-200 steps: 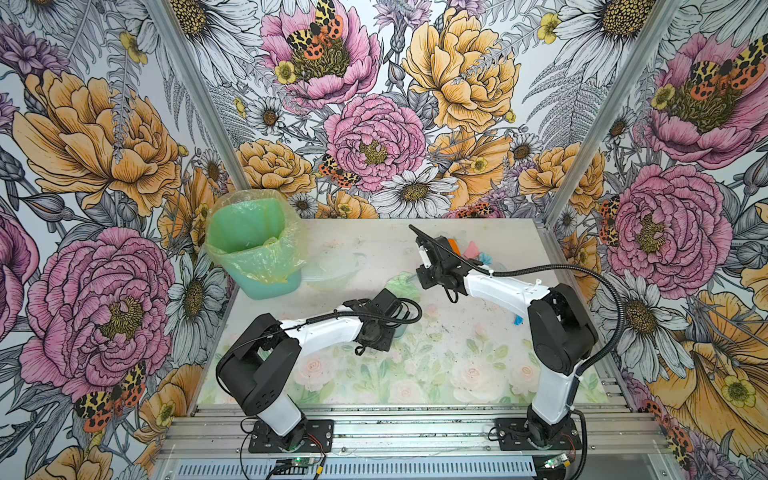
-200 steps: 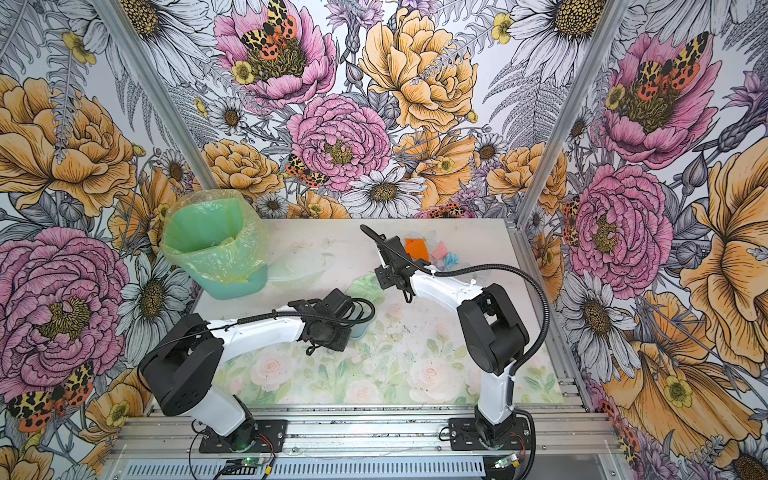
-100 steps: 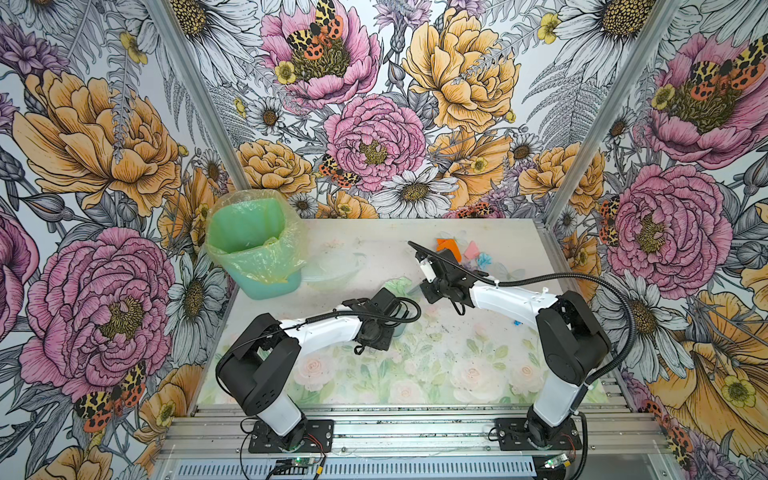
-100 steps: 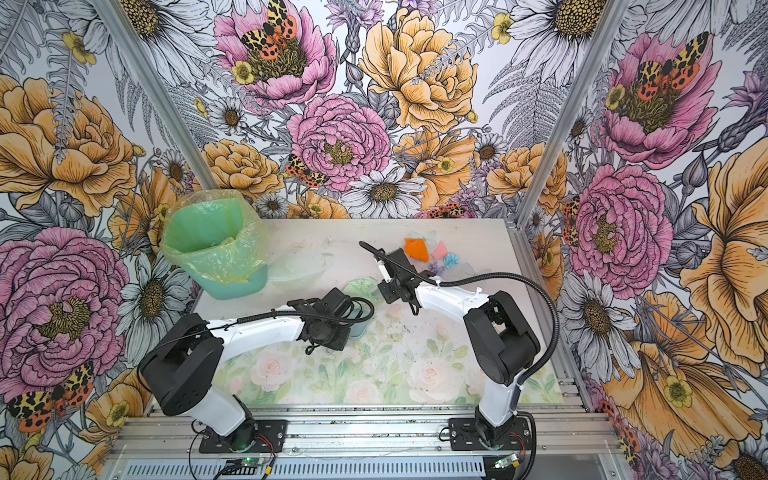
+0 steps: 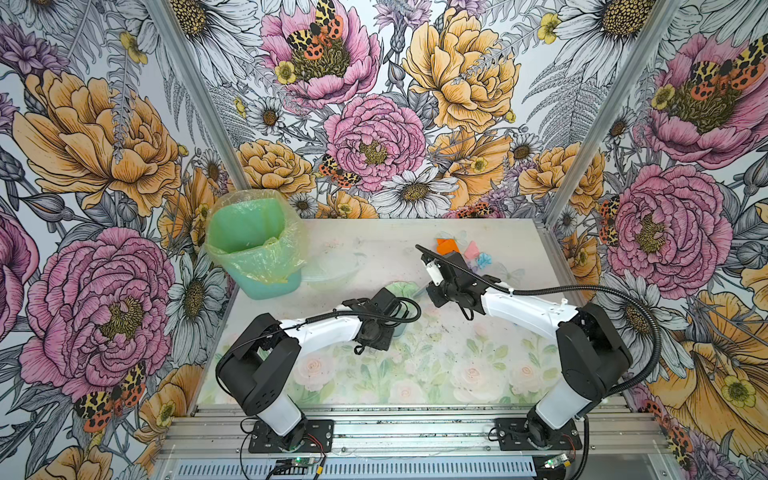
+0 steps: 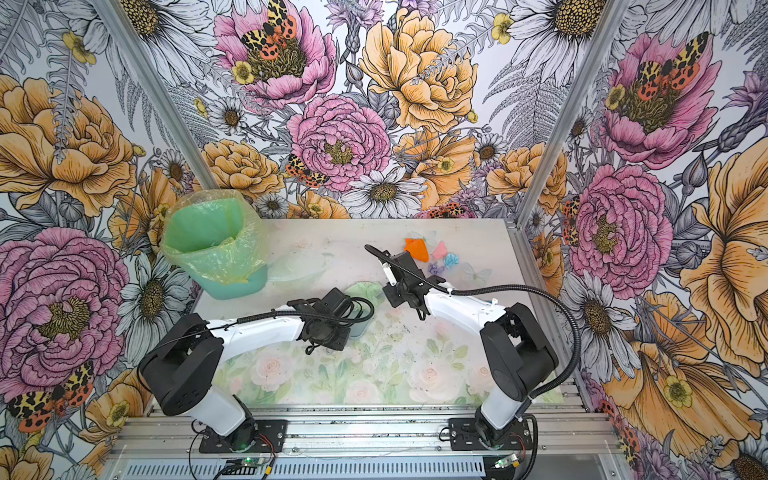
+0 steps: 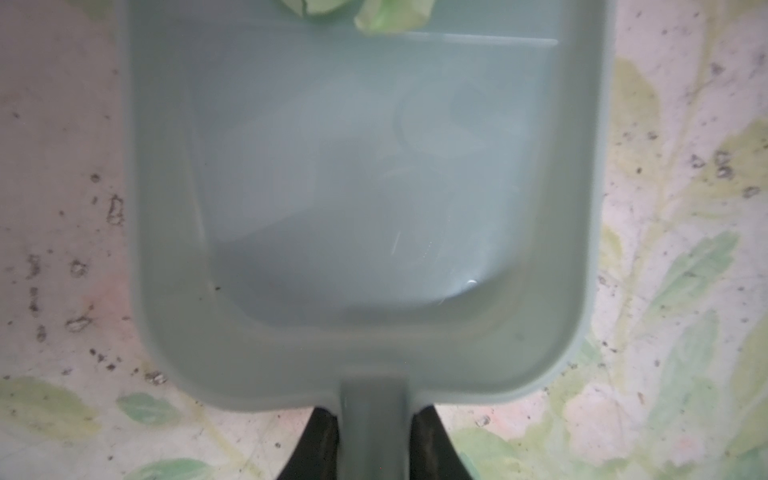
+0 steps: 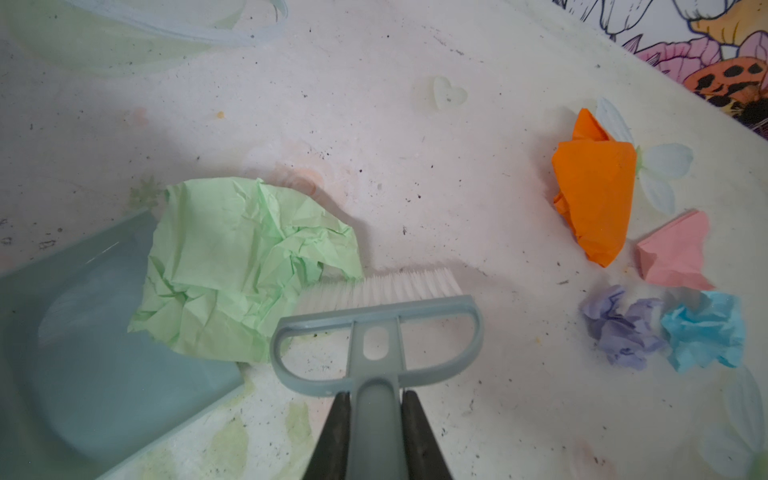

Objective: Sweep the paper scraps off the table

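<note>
My left gripper [image 7: 372,411] is shut on the handle of the grey-blue dustpan [image 7: 365,208], which lies flat on the table [image 5: 415,374]. A pale green paper scrap [image 8: 245,270] rests half on the dustpan's front lip [image 8: 83,332]. My right gripper [image 8: 376,395] is shut on the handle of the hand brush [image 8: 376,316], whose white bristles touch the green wad's edge. Further right of the brush lie an orange scrap [image 8: 590,187], a pink scrap [image 8: 673,253], a lilac scrap [image 8: 619,324] and a light blue scrap [image 8: 702,332], grouped at the back right in both top views, orange scrap [image 5: 446,245].
A green bin with a yellowish liner [image 5: 253,245] stands at the back left corner. A clear shallow bowl [image 5: 332,270] sits beside it. A small translucent heart [image 8: 449,97] lies on the tabletop. Flowered walls close three sides.
My right gripper has brought the brush from beside the coloured scraps forward and toward the dustpan's mouth, up against the green wad. The left arm and dustpan have stayed put.
</note>
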